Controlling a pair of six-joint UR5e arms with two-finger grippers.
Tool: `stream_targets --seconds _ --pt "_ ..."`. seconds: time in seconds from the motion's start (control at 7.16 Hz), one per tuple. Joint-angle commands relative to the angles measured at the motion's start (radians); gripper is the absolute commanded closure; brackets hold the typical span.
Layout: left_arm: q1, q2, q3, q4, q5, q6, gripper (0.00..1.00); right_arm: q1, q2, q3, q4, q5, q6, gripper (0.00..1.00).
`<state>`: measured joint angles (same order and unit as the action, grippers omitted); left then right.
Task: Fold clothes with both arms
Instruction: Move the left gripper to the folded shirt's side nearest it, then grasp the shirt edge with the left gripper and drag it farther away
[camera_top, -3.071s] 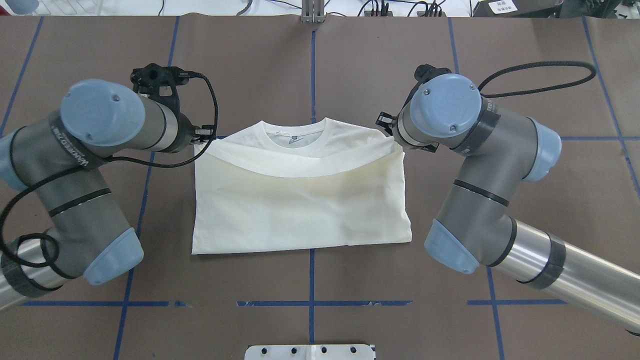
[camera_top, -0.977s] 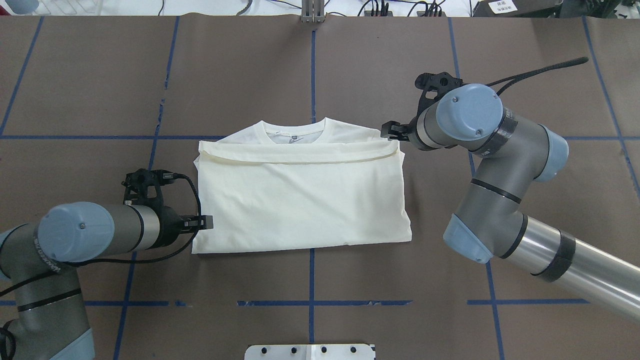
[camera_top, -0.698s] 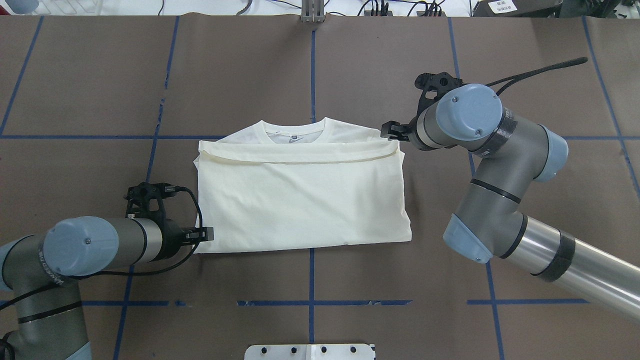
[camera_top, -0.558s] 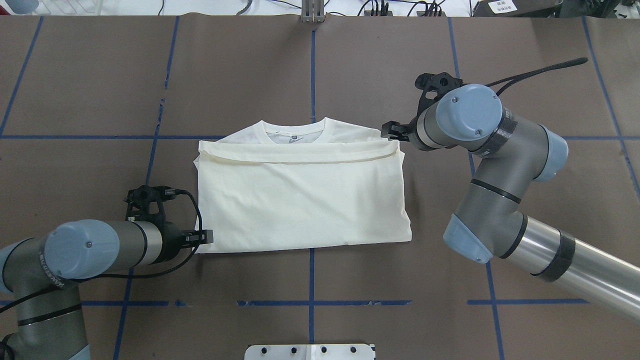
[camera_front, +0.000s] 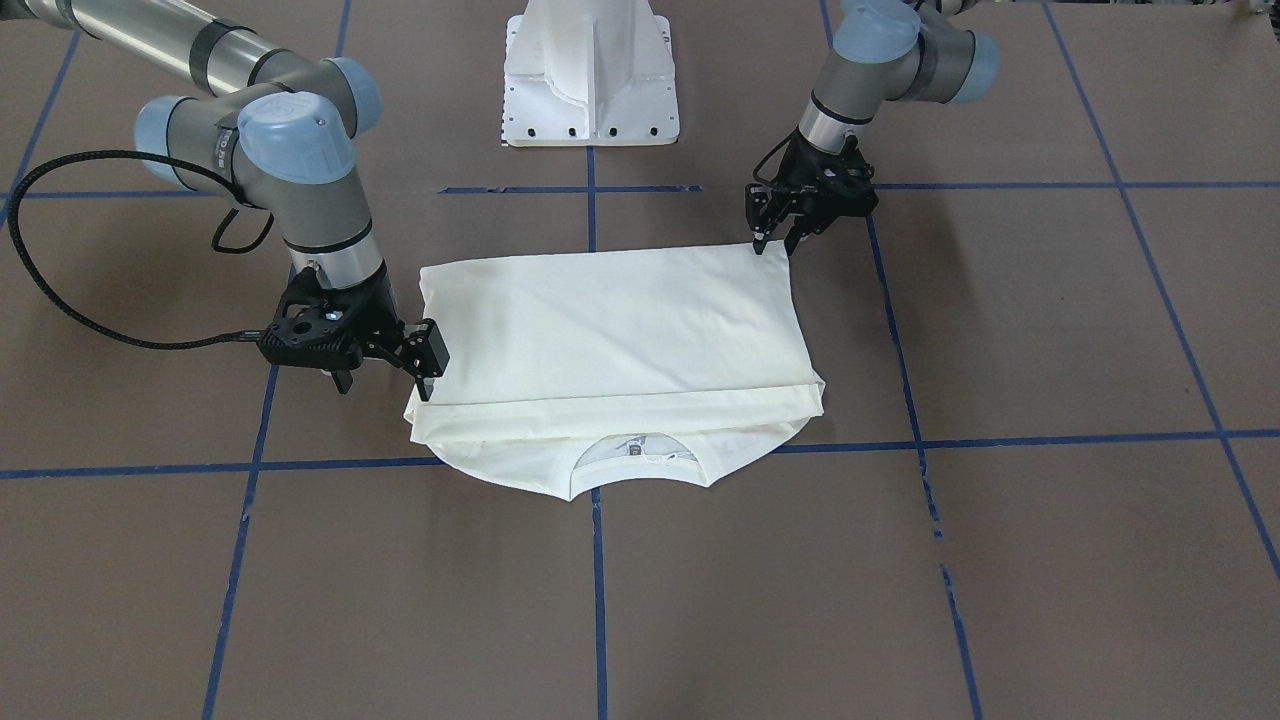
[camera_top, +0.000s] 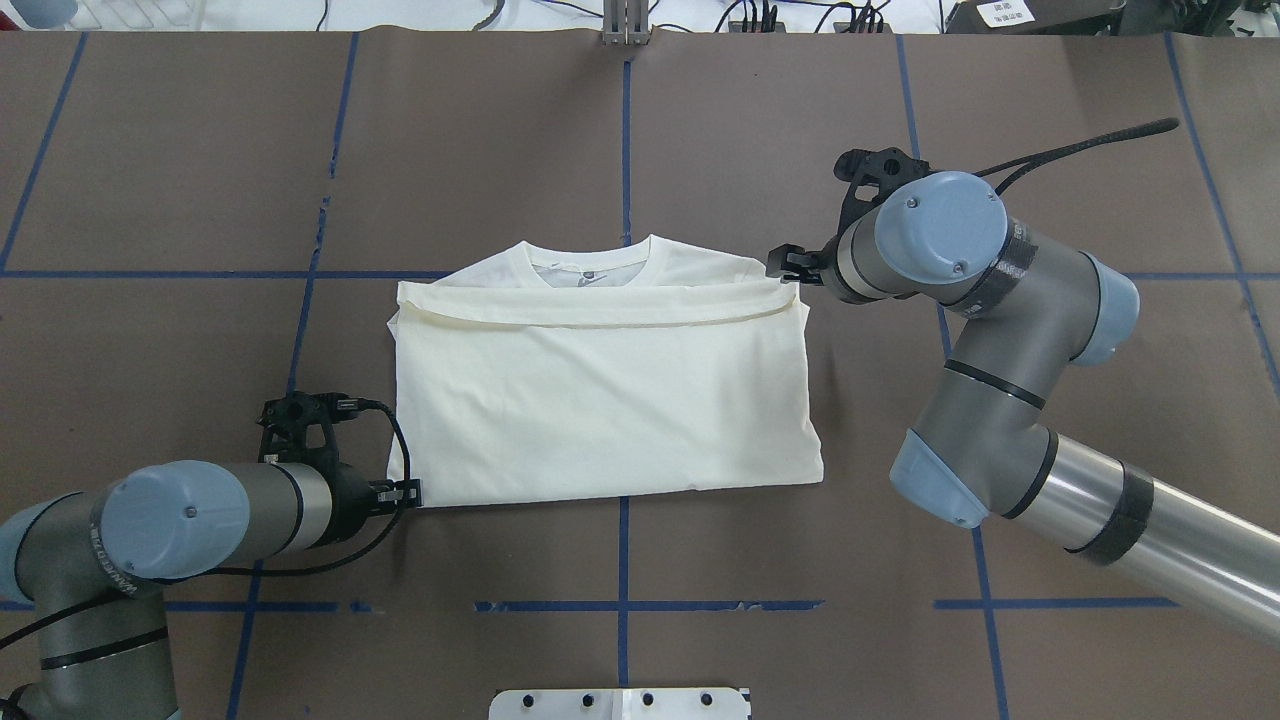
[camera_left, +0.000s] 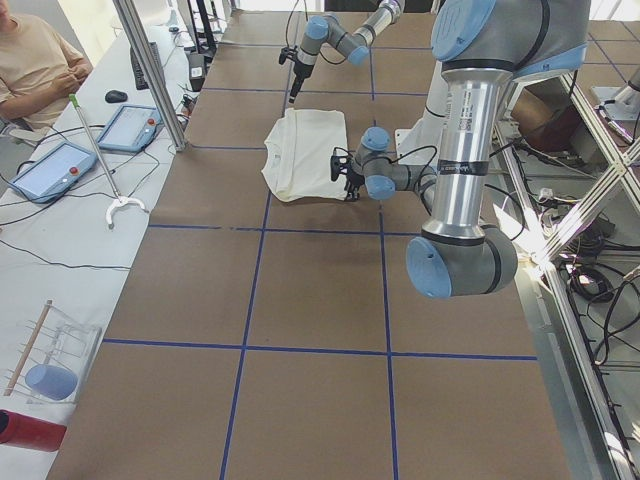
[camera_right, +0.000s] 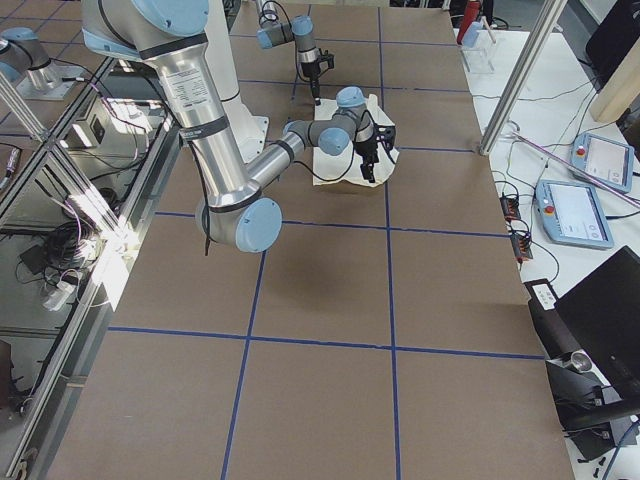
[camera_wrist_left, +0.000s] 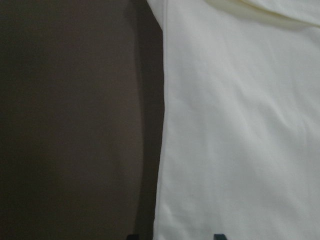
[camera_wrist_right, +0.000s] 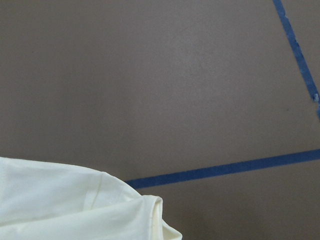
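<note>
The left fingers (camera_top: 406, 492) sit low on the table (camera_top: 640, 150), at the near-left corner of the folded T-shirt (camera_top: 600, 400). The overhead view hides their spacing. The left wrist camera shows two dark fingertips (camera_wrist_left: 132, 236) spread apart with the shirt's side edge between them, gripping nothing. The cream shirt lies flat at the table's centre, plain side up, its hem folded up just short of the neckline (camera_top: 590, 268). The front-facing and overhead views show the stacked layers along that edge. At the far-right corner, the right fingers (camera_top: 785, 263) look parted and empty from overhead. Their wrist camera shows that corner lying loose near blue tape (camera_wrist_right: 225, 169).
</note>
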<state>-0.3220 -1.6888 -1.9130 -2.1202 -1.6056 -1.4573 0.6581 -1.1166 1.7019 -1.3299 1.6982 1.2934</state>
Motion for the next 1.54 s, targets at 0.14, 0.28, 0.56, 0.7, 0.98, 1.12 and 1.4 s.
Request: stream_targets --seconds 0.14,0.28,0.56,0.7,0.98,1.12,1.4 --pt "0.003 0.003 0.0 0.002 0.007 -0.005 1.0 0.0 -0.003 0.001 0.0 0.0 0.006 0.0" --pt "0.001 0.006 -0.011 0.003 0.012 0.002 1.0 -0.002 -0.003 -0.001 0.0 0.0 0.006 0.0" --pt "-0.043 0.017 -0.005 0.006 0.009 0.105 1.0 -0.002 -0.003 -0.004 0.0 0.0 0.004 0.0" --pt "-0.107 0.015 0.011 0.006 0.009 0.192 1.0 -0.002 0.0 -0.007 0.0 0.0 0.004 0.0" --pt "-0.271 -0.049 0.162 0.0 0.007 0.367 1.0 -0.003 0.0 -0.008 0.0 0.0 0.004 0.0" --pt "-0.352 -0.142 0.26 0.006 0.006 0.452 1.0 -0.003 0.001 -0.008 0.0 0.0 0.006 0.0" --pt "-0.471 -0.428 0.607 -0.009 0.007 0.482 1.0 -0.003 0.004 -0.008 0.0 0.0 0.007 0.0"
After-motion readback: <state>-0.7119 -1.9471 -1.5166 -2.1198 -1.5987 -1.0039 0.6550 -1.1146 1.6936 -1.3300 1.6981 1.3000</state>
